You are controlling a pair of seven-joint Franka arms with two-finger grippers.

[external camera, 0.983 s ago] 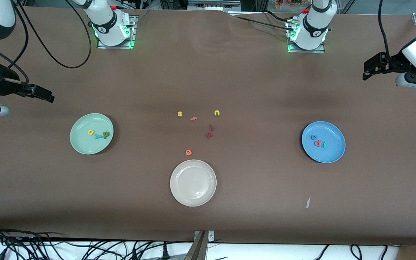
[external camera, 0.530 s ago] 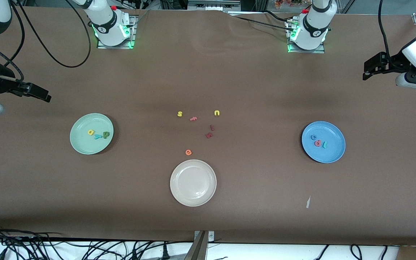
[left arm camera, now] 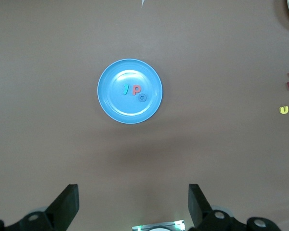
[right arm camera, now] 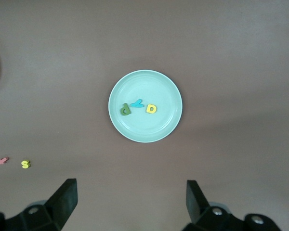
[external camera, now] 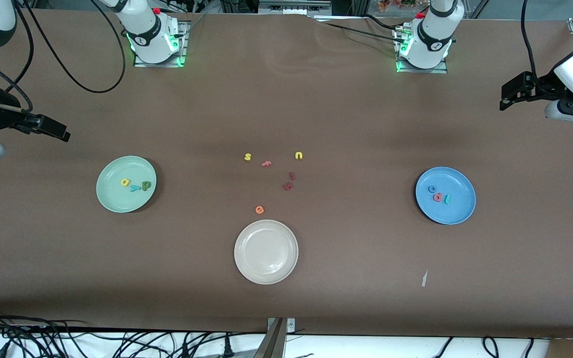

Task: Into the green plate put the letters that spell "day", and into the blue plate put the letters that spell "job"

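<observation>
Plates number three. Nearest, the cream plate (external camera: 265, 251) holds nothing; farther, the green plate (external camera: 126, 184) carries three letters, yellow a (external camera: 125, 182), teal y (external camera: 136, 187), green d (external camera: 146, 185), and the blue plate (external camera: 445, 195) three, o (external camera: 431, 189), b (external camera: 437, 197), j (external camera: 447, 199). Six loose letters (external camera: 275, 176) dot the brown desk (external camera: 346, 124). Left pincer (left arm camera: 133, 204) and right pincer (right arm camera: 131, 202) wait aloft, fingers apart, empty.

Two white Franka arms with black joint bands, bases lit green on metal mounting plates, red buttons on top. Black cables trail from both. Black two-finger grippers: left gripper (external camera: 510, 97), right gripper (external camera: 55, 130). Silver wrist section on right arm.
</observation>
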